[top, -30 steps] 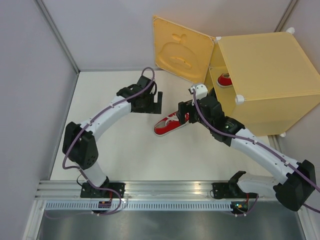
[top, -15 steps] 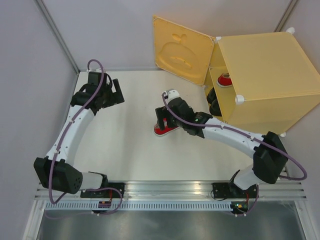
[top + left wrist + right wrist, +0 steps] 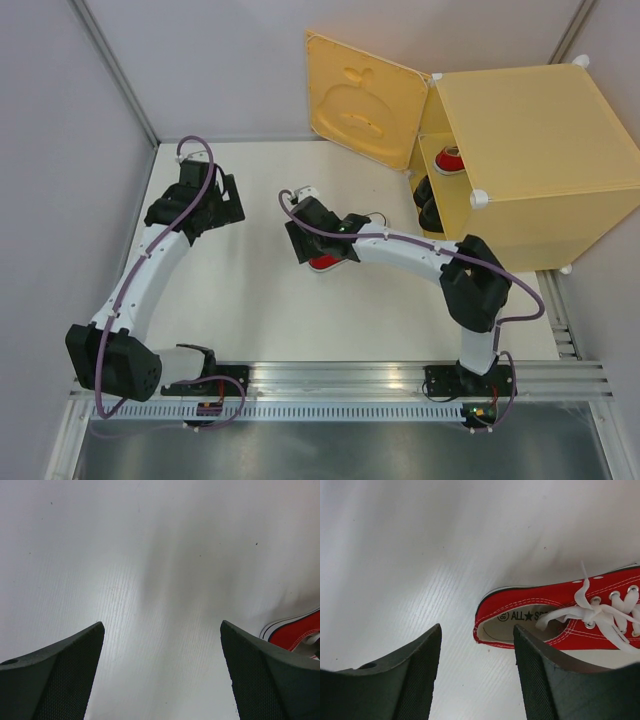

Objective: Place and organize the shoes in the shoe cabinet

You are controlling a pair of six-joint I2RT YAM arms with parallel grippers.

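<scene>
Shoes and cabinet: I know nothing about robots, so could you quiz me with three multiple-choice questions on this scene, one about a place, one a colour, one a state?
1. Where is the sneaker that is outside the cabinet?
A) on top of the cabinet
B) on the table, at the right gripper
C) leaning on the wall

2. What colour is the cabinet?
A) blue
B) white
C) yellow-orange

3. The cabinet's door is:
A) open
B) shut
C) missing

Answers:
1 B: the sneaker lies on the table, its heel just ahead of the right gripper's spread fingers.
2 C: its walls are yellow-orange.
3 A: the door stands swung wide, with shoes visible inside.
</scene>
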